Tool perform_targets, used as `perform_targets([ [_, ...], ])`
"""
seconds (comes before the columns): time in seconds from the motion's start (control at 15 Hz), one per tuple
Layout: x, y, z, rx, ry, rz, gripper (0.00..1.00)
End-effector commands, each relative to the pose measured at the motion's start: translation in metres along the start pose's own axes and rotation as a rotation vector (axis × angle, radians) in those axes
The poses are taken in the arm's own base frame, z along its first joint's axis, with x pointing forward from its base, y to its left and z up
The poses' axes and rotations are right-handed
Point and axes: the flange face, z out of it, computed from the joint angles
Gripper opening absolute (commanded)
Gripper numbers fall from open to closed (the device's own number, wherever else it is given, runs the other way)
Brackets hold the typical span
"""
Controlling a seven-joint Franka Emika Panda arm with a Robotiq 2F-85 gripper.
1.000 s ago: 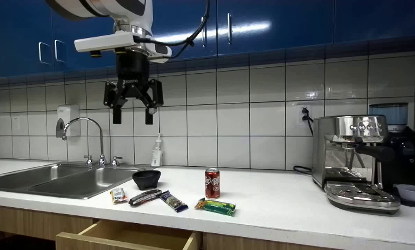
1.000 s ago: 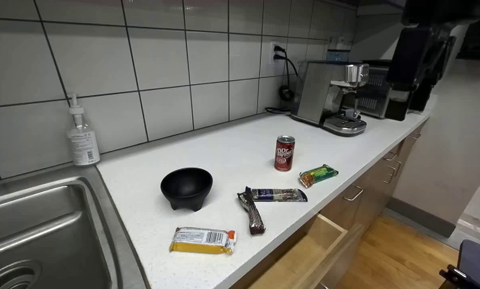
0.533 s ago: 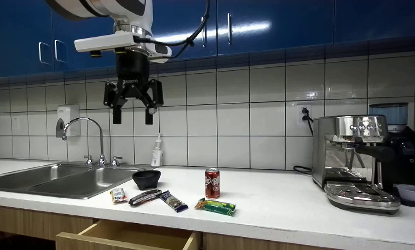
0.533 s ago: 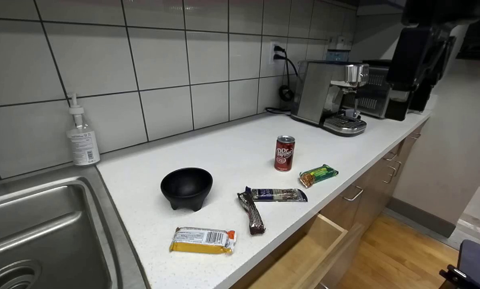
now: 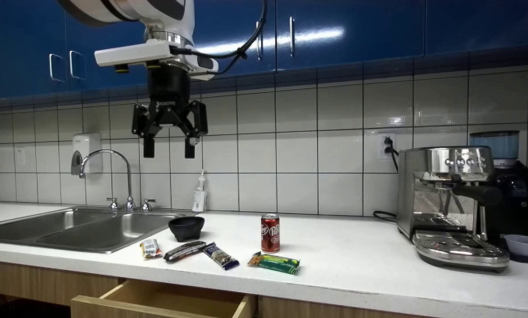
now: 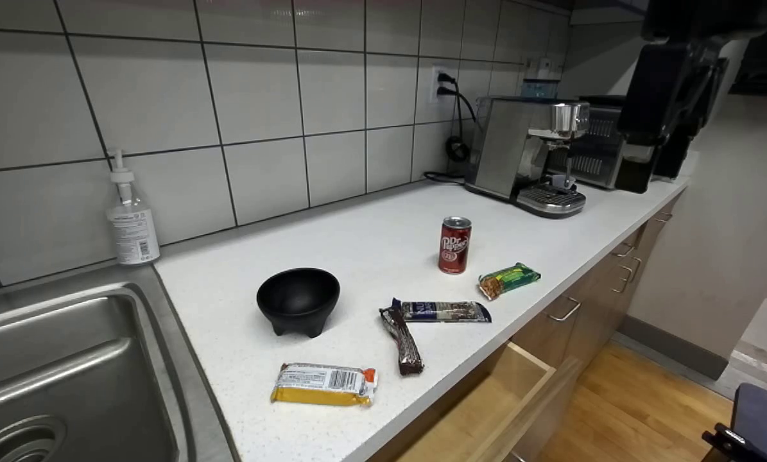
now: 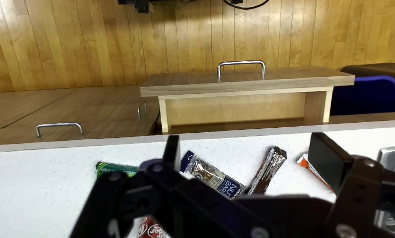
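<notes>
My gripper (image 5: 169, 149) hangs high above the counter, fingers pointing down and wide apart, holding and touching nothing. Part of it shows dark at the top right of an exterior view (image 6: 669, 122). Beneath it, in the wrist view, lie a blue nut bar (image 7: 214, 175) and a dark brown bar (image 7: 266, 170), which meet at one end. A yellow-and-white wrapped bar (image 6: 324, 385) is partly hidden by a finger in the wrist view. A green wrapped bar (image 6: 510, 280) lies beside an upright red Dr Pepper can (image 6: 454, 247). A black footed bowl (image 6: 298, 295) stands behind the bars.
Below the counter's front edge a wooden drawer (image 7: 247, 82) is pulled out. A steel double sink (image 5: 100, 238) with a faucet (image 5: 129, 176) borders the bowl's side. An espresso machine (image 5: 449, 207) occupies the far end; a soap bottle (image 6: 133, 224) stands by the tiled wall.
</notes>
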Motion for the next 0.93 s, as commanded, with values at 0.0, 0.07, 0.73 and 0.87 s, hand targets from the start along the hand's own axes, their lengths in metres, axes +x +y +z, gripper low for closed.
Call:
perform_targets([
  [0.0,0.0,0.0,-0.001,0.0,-0.001,0.0,1.0],
  [0.07,0.0,0.0,0.0,-0.001,0.004,0.001,1.0],
  [0.73,0.01,-0.013,0.033,-0.015,0.066,-0.053,1.0],
  [0.87,0.011,-0.019,0.046,-0.019,0.066,-0.074,1.0],
])
